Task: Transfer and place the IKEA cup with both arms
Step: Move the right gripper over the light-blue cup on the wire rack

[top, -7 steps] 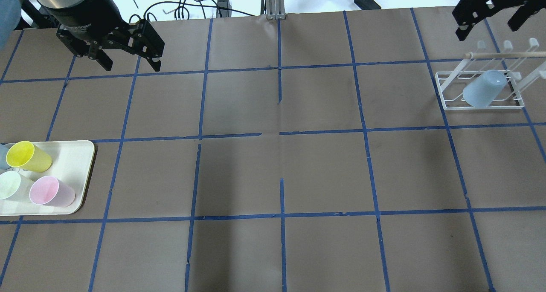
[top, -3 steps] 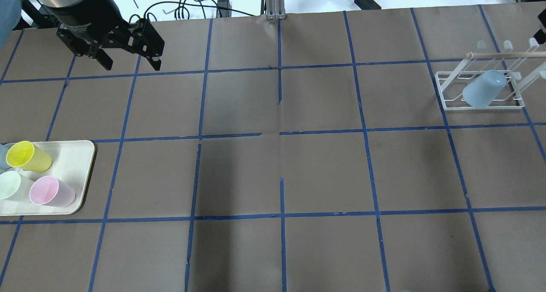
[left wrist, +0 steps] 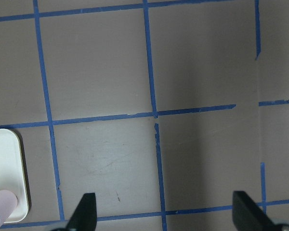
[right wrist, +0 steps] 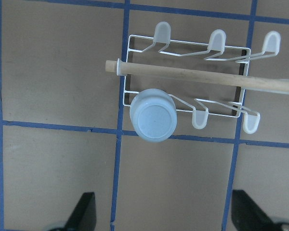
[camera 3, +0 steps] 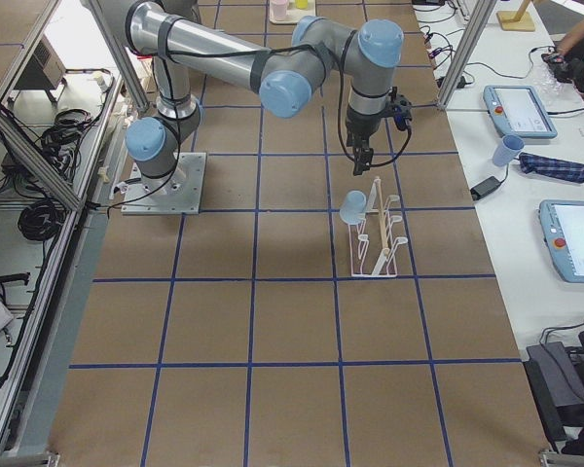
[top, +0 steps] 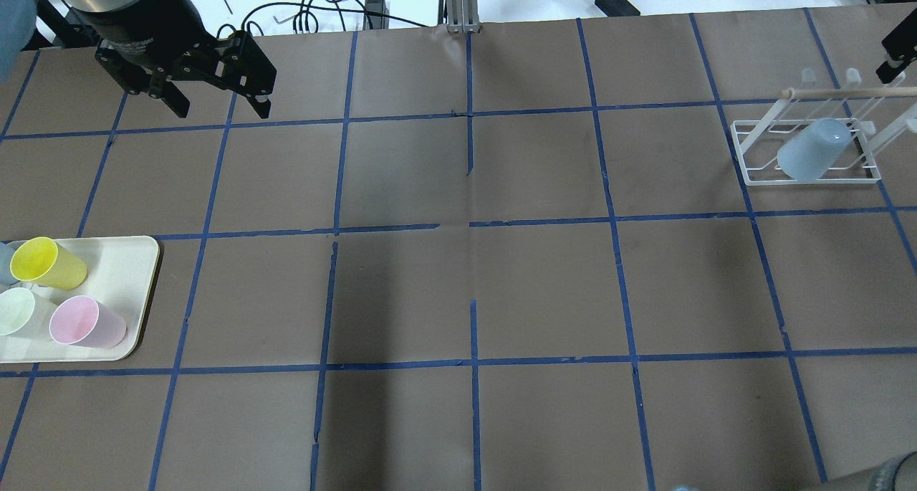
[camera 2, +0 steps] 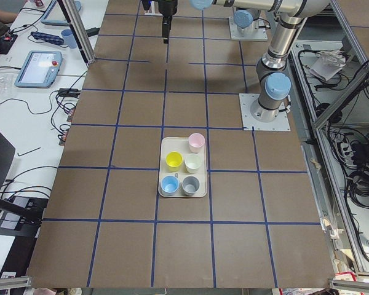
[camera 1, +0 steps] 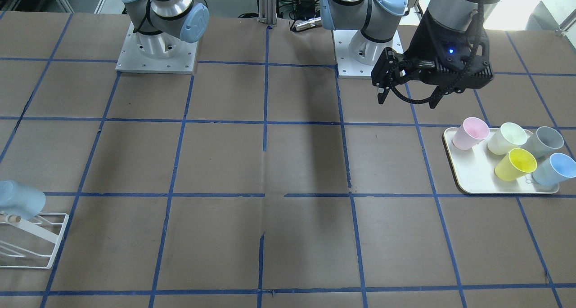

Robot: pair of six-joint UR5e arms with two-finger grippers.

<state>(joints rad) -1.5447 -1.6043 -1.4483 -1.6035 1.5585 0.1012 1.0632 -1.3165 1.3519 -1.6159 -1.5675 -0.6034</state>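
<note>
A pale sky-blue IKEA cup [top: 813, 149] hangs upside down on a peg of the white wire rack [top: 745, 129] at the table's far right. It also shows in the right wrist view [right wrist: 152, 119]. My right gripper [right wrist: 164, 214] is open and empty, above and beside the rack; only a part of it shows at the overhead view's right edge [top: 899, 43]. A second, alike blue cup [camera 1: 551, 169] stands on the cream tray [camera 1: 472, 173]. My left gripper [top: 221, 111] is open and empty, in the air behind the tray.
On the tray [top: 122, 276] stand a yellow cup [top: 46, 261], a pink cup [top: 86, 321], a pale green cup [top: 18, 312] and a grey-blue cup [camera 1: 544, 140]. A wooden rod [right wrist: 183, 74] lies across the rack. Blue tape lines grid the brown table.
My right gripper has moved sideways and down toward the rack. The cup stays on the rack. The left arm has not moved.
</note>
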